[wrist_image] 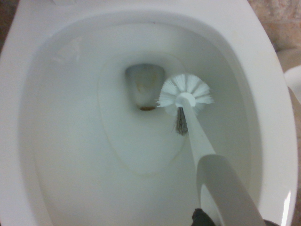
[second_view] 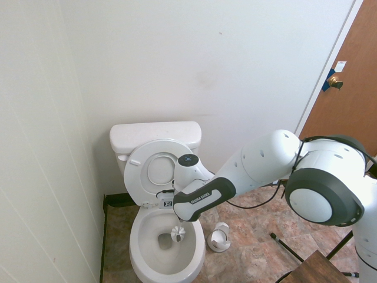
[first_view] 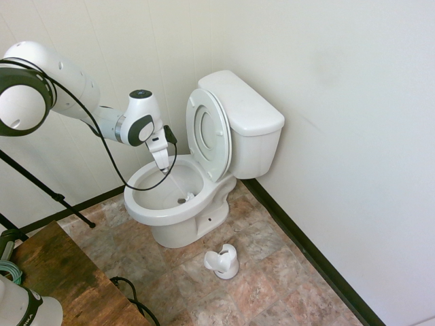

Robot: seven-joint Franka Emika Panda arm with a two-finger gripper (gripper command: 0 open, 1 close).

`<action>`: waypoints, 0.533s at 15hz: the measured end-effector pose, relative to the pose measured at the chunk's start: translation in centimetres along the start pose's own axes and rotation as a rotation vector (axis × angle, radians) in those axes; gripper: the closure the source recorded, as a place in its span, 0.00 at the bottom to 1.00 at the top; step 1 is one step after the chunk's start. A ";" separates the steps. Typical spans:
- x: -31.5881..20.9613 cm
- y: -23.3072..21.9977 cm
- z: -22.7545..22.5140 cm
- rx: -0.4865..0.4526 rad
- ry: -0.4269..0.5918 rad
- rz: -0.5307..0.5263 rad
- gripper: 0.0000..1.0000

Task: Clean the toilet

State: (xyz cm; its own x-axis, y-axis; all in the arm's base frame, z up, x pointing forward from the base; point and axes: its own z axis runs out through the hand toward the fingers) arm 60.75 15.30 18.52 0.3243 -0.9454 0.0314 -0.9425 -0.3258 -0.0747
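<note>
1 white arm reaches over the toilet [first_view: 178, 204] and its gripper [first_view: 163, 163] points straight down above the bowl, fingers clenched on the handle of a white toilet brush [second_view: 178, 234]. The toilet sits in the corner against the back wall, seat and lid tipped up against the tank [first_view: 243, 109]. In the wrist view the brush head [wrist_image: 185, 95] sits low in the bowl, bristles fanned out just beside the dark drain opening [wrist_image: 144, 86], with the handle rising toward the camera. From the second exterior view the brush head shows inside the bowl, on the side nearer the brush holder. That small white brush holder [first_view: 223, 261] stands on the tiled floor [first_view: 272, 272] just beside the toilet's base. A brown door [second_view: 347, 106] is in the far corner.
</note>
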 end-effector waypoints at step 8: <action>-4.1 -5.4 -1.1 0.048 0.014 -0.039 1.00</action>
State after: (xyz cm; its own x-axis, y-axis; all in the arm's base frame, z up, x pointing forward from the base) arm 64.43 20.93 19.91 0.3593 -0.9319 0.0492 -0.9240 -0.3627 -0.1212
